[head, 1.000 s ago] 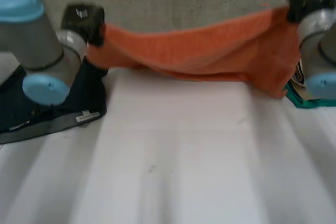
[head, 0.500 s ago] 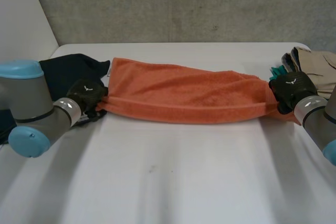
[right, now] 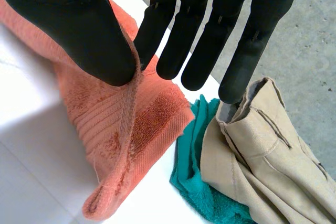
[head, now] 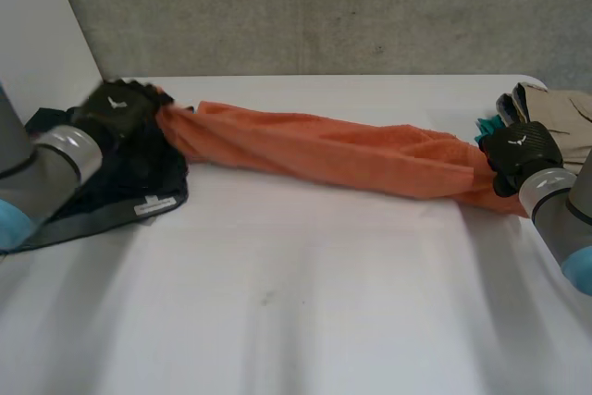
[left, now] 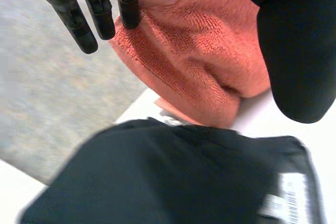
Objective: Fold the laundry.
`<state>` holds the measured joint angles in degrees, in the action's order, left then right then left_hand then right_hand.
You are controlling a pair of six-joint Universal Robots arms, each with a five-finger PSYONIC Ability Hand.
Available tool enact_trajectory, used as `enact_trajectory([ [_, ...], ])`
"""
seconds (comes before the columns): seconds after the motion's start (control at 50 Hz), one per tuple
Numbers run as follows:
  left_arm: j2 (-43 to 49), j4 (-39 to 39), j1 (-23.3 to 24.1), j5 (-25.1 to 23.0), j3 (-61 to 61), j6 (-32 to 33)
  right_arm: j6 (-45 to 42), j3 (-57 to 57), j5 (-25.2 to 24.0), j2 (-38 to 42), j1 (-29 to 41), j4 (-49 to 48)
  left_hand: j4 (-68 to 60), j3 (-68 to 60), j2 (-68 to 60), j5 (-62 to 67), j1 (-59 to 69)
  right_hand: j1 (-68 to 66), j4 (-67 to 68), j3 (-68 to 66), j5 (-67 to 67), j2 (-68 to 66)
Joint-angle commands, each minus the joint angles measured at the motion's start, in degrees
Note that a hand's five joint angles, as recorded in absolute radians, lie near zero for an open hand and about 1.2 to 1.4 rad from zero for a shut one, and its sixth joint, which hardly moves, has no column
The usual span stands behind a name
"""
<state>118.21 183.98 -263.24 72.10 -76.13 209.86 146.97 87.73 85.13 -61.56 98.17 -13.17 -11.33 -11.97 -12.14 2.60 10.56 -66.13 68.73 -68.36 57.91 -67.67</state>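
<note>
Orange towel (head: 324, 159) is bunched into a rope, long axis left-right across the far tabletop (head: 296, 312). Left hand (head: 116, 108) releases its left end, above the dark garment (head: 139, 187). Right hand (head: 523, 153) pinches the right end, thumb against fingers, beside the clothes pile (head: 560, 108). Near side is bare white with room to spread.

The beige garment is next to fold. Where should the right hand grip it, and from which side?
Likely the raised stitched edge of the beige garment, beside the teal cloth: it lifts clear and faces the right hand, so come in from that side, thumb under.
</note>
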Motion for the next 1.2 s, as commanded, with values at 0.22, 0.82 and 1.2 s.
enact_trajectory([
  [0.22,15.7,-9.0,-10.1,-0.5,12.8,12.8,-0.6,0.3,0.5,0.5,0.2,-0.7,1.3,2.0,2.1,-2.6,-0.6,-13.9,11.3,-11.6,12.1,-12.3],
  [0.82,25.7,0.9,-12.1,20.8,36.8,8.5,-1.2,1.4,1.6,0.0,2.0,-1.6,-68.7,-68.0,-67.9,67.4,69.4,-13.9,11.3,-11.6,12.1,-12.3],
  [1.2,17.9,-5.6,-7.6,12.7,22.9,13.0,-0.6,1.1,0.5,-7.7,2.7,-0.4,-3.6,-2.9,-2.8,2.3,4.4,-13.9,11.3,-11.6,12.1,-12.3],
])
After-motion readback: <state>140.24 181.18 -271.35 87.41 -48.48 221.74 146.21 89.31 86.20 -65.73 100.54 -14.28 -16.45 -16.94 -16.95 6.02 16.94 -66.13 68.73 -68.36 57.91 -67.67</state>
